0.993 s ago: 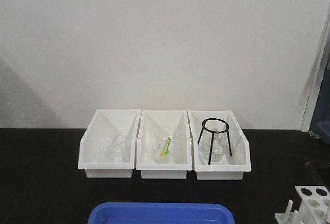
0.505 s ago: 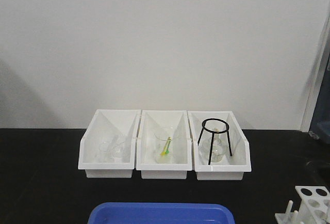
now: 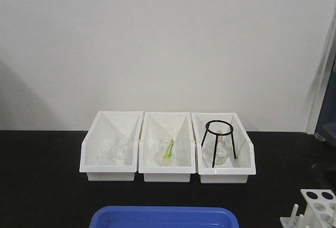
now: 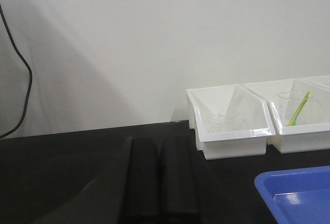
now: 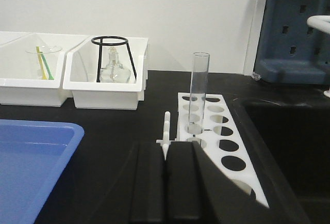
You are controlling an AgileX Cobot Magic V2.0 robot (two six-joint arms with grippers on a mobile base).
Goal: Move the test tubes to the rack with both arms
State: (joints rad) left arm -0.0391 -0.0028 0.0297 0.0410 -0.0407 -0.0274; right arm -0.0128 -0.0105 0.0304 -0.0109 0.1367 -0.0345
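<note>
The white rack (image 5: 208, 131) lies on the black table just ahead and to the right of my right gripper (image 5: 166, 144), which is shut with nothing in it. One clear test tube (image 5: 199, 87) stands upright in a hole on the rack's left side. A row of short white pegs (image 5: 166, 125) runs right in front of the fingertips. In the front view only the rack's corner (image 3: 317, 207) shows at the bottom right, and neither arm is in sight. My left gripper (image 4: 159, 140) is shut and empty, low over bare table left of the bins.
Three white bins (image 3: 167, 171) stand in a row at the back, holding glassware; the right one holds a black wire tripod stand (image 3: 218, 141). A blue tray (image 3: 163, 217) sits at the front centre. A dark blue unit (image 5: 294, 28) stands behind the rack.
</note>
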